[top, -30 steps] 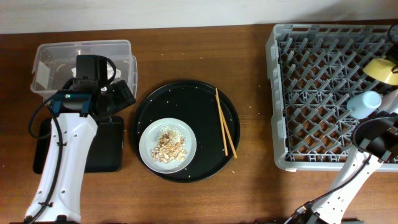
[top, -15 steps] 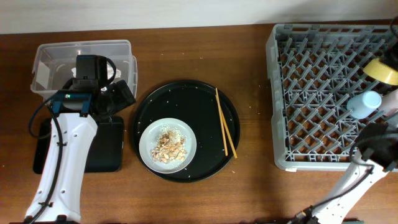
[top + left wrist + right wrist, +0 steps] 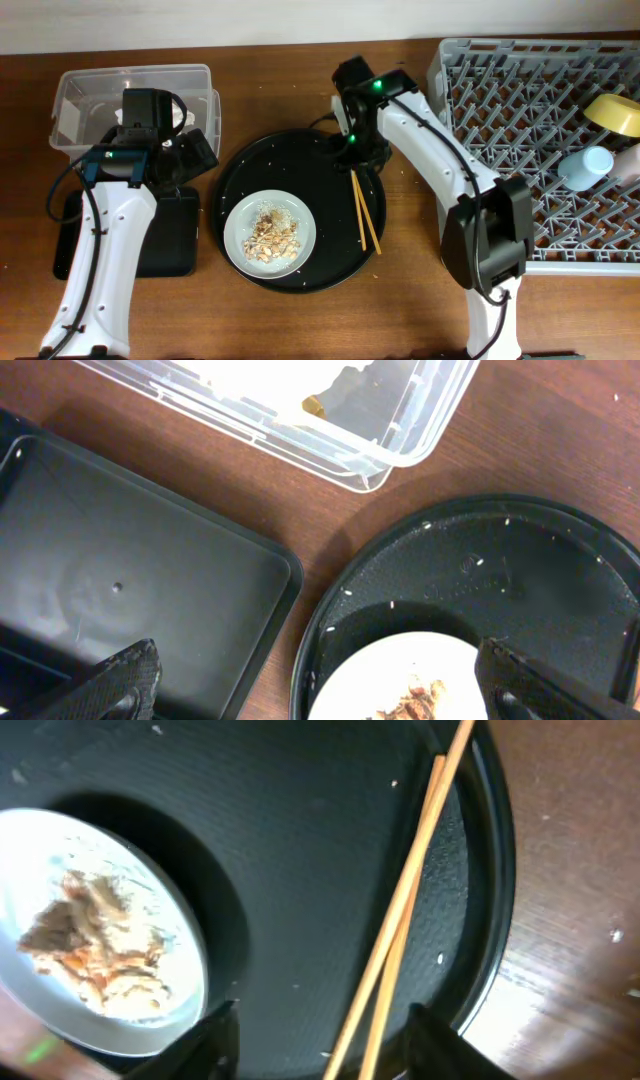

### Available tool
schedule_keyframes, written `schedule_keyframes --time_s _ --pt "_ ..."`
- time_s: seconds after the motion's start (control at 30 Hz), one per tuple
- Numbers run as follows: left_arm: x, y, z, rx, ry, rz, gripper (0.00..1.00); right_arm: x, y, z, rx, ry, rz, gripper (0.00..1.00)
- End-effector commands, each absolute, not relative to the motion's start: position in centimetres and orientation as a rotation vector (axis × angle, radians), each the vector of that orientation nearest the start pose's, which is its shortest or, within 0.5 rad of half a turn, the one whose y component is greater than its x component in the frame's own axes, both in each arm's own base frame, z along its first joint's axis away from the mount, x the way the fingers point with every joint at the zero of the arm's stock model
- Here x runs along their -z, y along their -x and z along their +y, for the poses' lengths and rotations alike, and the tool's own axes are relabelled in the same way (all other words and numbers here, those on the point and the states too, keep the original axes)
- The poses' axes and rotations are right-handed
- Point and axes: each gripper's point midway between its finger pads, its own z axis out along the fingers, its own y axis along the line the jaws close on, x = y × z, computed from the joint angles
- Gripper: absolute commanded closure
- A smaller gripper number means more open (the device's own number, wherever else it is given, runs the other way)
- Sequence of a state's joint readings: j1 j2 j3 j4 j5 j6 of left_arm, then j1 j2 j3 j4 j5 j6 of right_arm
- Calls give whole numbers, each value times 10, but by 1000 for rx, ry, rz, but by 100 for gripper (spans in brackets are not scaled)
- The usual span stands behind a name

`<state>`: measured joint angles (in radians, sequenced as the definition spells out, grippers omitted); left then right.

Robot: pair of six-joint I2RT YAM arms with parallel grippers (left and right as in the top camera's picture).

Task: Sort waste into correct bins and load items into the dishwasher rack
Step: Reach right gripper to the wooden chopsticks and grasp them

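The wooden chopsticks (image 3: 365,215) lie on the right side of the big round black tray (image 3: 290,165). My right gripper (image 3: 360,152) is open just above their far end. In the right wrist view the chopsticks (image 3: 410,900) run between its open fingers (image 3: 330,1050). The white plate (image 3: 238,240) holds beige scraps (image 3: 272,235). My left gripper (image 3: 195,150) is open and empty between the clear tub (image 3: 100,85) and the round tray; its fingers (image 3: 320,695) frame the plate's edge. The yellow bowl (image 3: 615,112) and light blue cup (image 3: 588,165) sit in the rack (image 3: 500,150).
The flat black tray (image 3: 170,235) lies below the clear tub, left of the round tray. In the left wrist view the tub (image 3: 400,420) holds something white with a gold bit. My right arm stretches from the bottom right across the rack's left edge.
My right arm has swung from the rack at the far right across to the round tray, over the chopsticks. The left arm has not moved.
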<state>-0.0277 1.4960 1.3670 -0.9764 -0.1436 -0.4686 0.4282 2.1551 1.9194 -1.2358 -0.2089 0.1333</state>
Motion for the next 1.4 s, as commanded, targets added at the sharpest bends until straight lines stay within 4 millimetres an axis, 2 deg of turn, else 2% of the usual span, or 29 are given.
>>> schedule_keyframes --time_s 0.0,0.1,0.2,0.37,0.43,0.8,0.9,0.97,1.1,1.17,1.2,1.3,1.33,1.37 --pt "-193 -363 15 -25 636 2560 1 -79 -392 216 -352 456 3017 53" --pt "-193 -363 15 -25 636 2560 1 -56 -395 217 -362 371 3012 66" --pt "-193 -363 15 -25 635 2560 1 -46 -401 209 -286 357 2990 64" --pt "-193 -363 15 -25 636 2560 1 -39 -412 211 -280 354 2950 64" --pt "-193 -363 15 -25 636 2560 1 -35 -416 201 -184 342 2945 63" --pt "-193 -363 15 -25 636 2560 1 -32 -417 200 -179 303 2949 64" --pt "-193 -363 15 -25 636 2560 1 -16 -412 198 -176 303 2956 64" --pt "-193 -363 15 -25 636 2560 1 -15 -413 198 -178 303 2951 64" --pt "-193 -363 15 -25 636 2560 0 -15 -414 198 -179 303 2947 82" --pt "-193 -363 15 -25 636 2560 1 -15 -414 199 -181 297 2947 86" --pt "-193 -363 15 -25 636 2560 1 -16 -414 199 -187 276 2949 91" --pt "-193 -363 15 -25 636 2560 1 -19 -415 205 -236 281 2945 96" --pt "-193 -363 15 -25 636 2560 0 -24 -416 209 -264 284 2938 96" --pt "-193 -363 15 -25 636 2560 1 -37 -421 217 -318 290 2917 96"
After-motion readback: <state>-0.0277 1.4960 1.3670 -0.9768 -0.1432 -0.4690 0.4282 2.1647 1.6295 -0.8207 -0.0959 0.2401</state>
